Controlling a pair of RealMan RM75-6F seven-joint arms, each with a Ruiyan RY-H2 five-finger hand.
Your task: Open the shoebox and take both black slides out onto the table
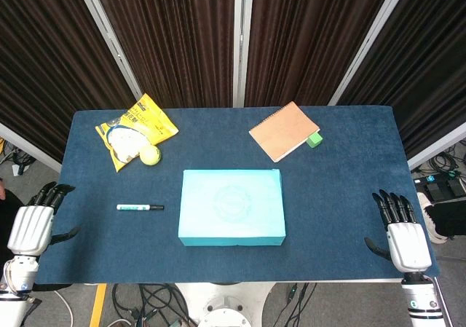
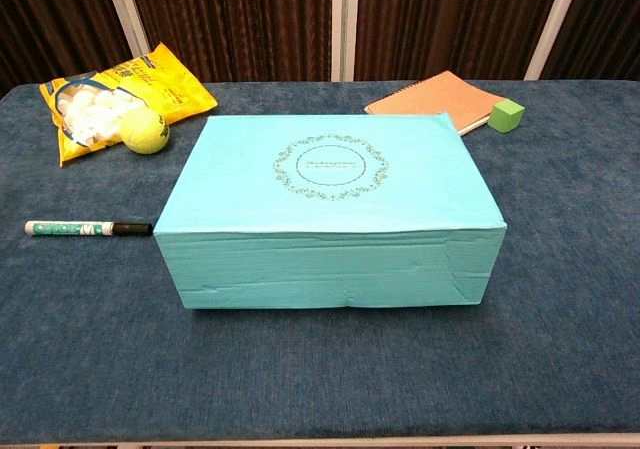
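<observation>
While the shoebox is sitting closed near the middle of the bench, the head view is showing both hands waiting at the near corners, well apart from it. The left hand is hanging over the left edge with fingers spread and nothing in them; the right hand is hovering likewise at the right edge, fingers apart and holding nothing. A marker is lying just beside the box on its left, with a tennis ball and a yellow bag further back; a notebook and a green block are sitting at the back right.

In the chest view, the shoebox is filling the centre, lid down and flush. Judging from this, the step in hand is opening the lid: one hand should be steadying the base while the other is lifting the lid edge straight up, keeping clear of the marker.

Neither hand is appearing in the chest view. Both black slides are hidden inside the box, and no hinge side is showing
</observation>
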